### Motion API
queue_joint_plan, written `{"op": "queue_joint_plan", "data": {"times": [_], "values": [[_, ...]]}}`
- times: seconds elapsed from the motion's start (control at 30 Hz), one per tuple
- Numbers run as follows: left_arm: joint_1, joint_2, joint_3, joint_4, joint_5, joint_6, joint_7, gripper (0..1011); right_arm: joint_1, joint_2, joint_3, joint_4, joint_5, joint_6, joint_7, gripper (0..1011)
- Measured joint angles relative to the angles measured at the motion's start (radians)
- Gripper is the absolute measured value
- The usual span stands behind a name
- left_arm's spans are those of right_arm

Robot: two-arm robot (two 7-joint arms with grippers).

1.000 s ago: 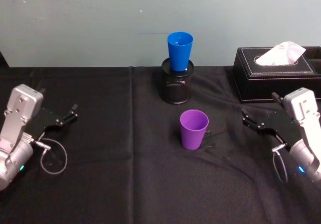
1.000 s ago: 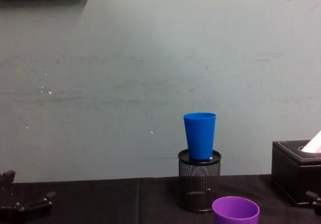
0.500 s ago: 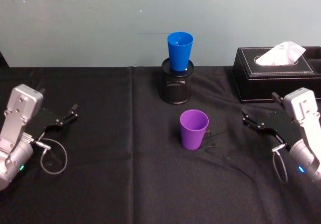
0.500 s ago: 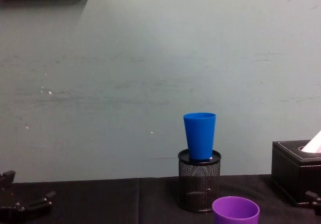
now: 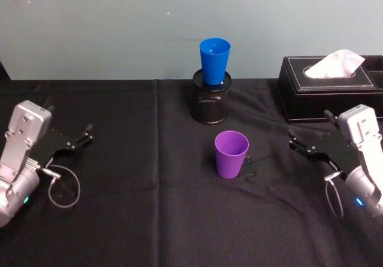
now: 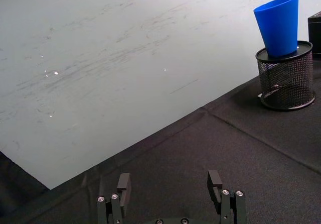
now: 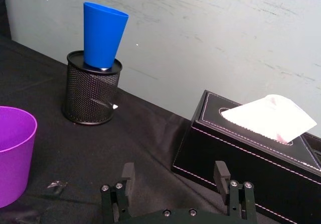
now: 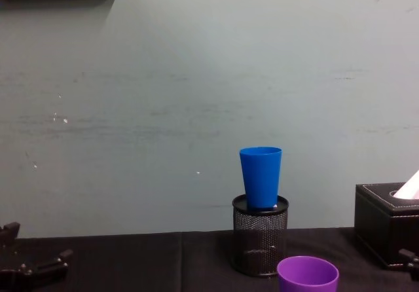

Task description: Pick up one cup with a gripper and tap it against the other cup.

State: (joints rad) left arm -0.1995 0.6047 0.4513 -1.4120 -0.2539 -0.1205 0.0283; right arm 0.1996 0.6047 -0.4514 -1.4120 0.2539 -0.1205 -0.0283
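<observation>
In the chest view the lower edge cuts off the purple cup (image 8: 308, 274) and the right edge cuts off the tissue box (image 5: 329, 93). The blue cup (image 5: 214, 60) stands upright on top of a black mesh holder (image 5: 210, 105), its base in view. The purple cup stands upright on the black cloth (image 5: 149, 219) near the holder, with nothing between them. There are two cups, one holder and one box. The left gripper (image 5: 81, 136) and right gripper (image 5: 294, 141) rest at the sides, well apart from both cups, with fingers spread and empty.

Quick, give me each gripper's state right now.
Left gripper: open, empty, left side of the black tablecloth.
Right gripper: open, empty, right of the purple plastic tapered cup.
</observation>
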Motion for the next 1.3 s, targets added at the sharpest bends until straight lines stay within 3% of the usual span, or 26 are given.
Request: {"op": "queue_joint_plan", "data": {"times": [0.13,0.23,0.37,0.5,0.73,1.3], "values": [[0.0,0.0,0.0,0.0,0.0,0.0,0.0,1000,-0.02,0.0,0.005,-0.016,-0.002,-0.006,0.007,1000],[0.0,0.0,0.0,0.0,0.0,0.0,0.0,1000,-0.045,0.005,0.012,-0.035,0.022,-0.023,0.049,1000],[0.0,0.0,0.0,0.0,0.0,0.0,0.0,1000,-0.077,0.016,0.019,-0.063,0.08,-0.047,0.138,1000],[0.0,0.0,0.0,0.0,0.0,0.0,0.0,1000,-0.098,0.018,0.025,-0.074,0.174,-0.057,0.259,1000],[0.0,0.0,0.0,0.0,0.0,0.0,0.0,1000,-0.087,-0.015,0.02,-0.049,0.25,-0.053,0.382,1000],[0.0,0.0,0.0,0.0,0.0,0.0,0.0,1000,0.046,-0.15,-0.032,0.109,0.185,-0.032,0.453,1000]]}}
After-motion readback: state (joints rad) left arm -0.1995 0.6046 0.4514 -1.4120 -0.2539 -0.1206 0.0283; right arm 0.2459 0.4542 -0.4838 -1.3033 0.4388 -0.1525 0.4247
